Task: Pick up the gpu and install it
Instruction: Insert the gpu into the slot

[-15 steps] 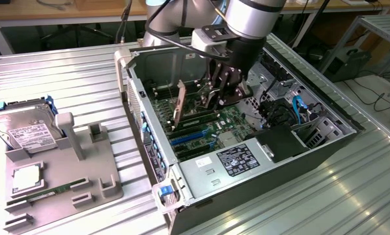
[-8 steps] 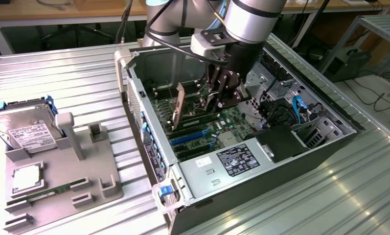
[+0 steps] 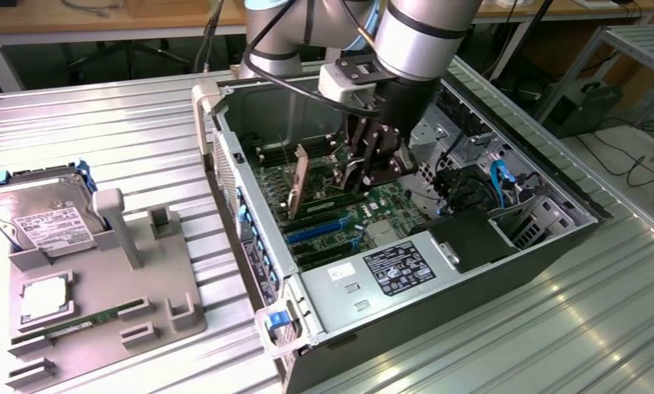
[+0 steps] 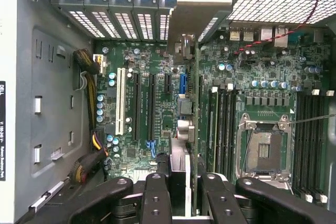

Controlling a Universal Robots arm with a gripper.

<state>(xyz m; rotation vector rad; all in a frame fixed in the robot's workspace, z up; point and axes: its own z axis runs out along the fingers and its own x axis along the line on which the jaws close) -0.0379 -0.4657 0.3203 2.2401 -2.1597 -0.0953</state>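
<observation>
I have the gripper (image 3: 362, 174) down inside the open case (image 3: 546, 238), just above the motherboard (image 4: 262, 93), and it is clamped on the gpu (image 3: 299, 185). In the wrist view the two black fingers (image 4: 156, 198) sit either side of the card's top edge, and the gpu (image 4: 196, 108) runs away from the gripper (image 4: 186, 198) as a thin green line toward the slot covers (image 4: 126, 24) in the rear wall. I judge it is held on edge like this so that its connector points straight down at the board and its bracket end faces the rear openings, which is the only attitude in which it can go home. Gripping by the top edge keeps the fingers clear of the parts crowded under it. The long black slots (image 4: 144, 106) lie empty off to one side of the gripper. The RAM sockets (image 4: 223, 124) and the bare CPU socket (image 4: 265, 150) lie on the other side, close by. The card stands upright among them. Whether its lower edge is seated in a slot or only resting over one I cannot tell, since the card hides that line. Well away from the gripper, outside the case, the hard drive (image 3: 44, 220) sits in its grey holder (image 3: 119, 287).
</observation>
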